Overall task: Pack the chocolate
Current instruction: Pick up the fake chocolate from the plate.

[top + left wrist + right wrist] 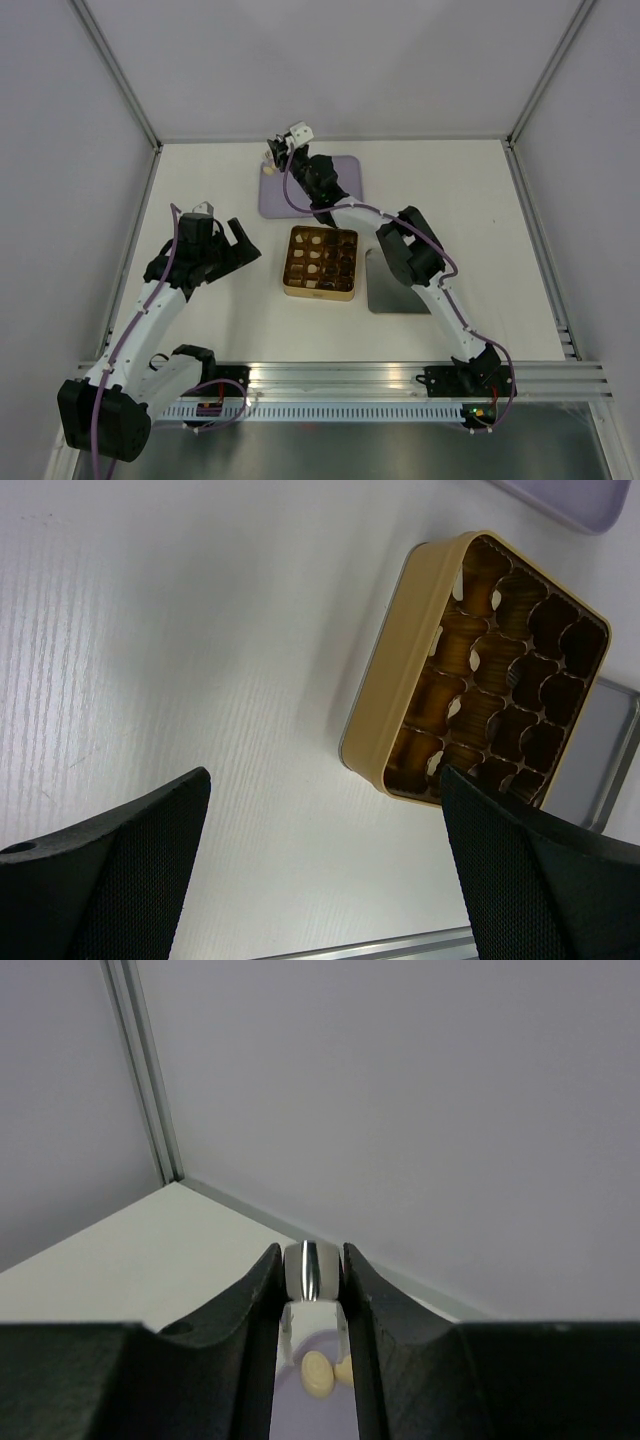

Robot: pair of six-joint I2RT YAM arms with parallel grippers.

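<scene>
Pale cream chocolate (318,1372) pieces lie on the lilac tray (345,175) at twelve o'clock, with more in the central gold tin (318,291). The right gripper (283,150) pinches metal tweezers (312,1272); the left gripper (325,780) gapes wide, empty.

1. The left arm (150,310) rises from its base at the near left corner and bends inward, wrist tipped down.
2. The left gripper (238,246) hangs with its fingers (120,870) spread wide, holding nothing.
3. The right arm (445,300) folds at the elbow and stretches far forward and leftward.
4. The right gripper (272,156) is clamped narrowly on the tweezers (312,1272).
</scene>
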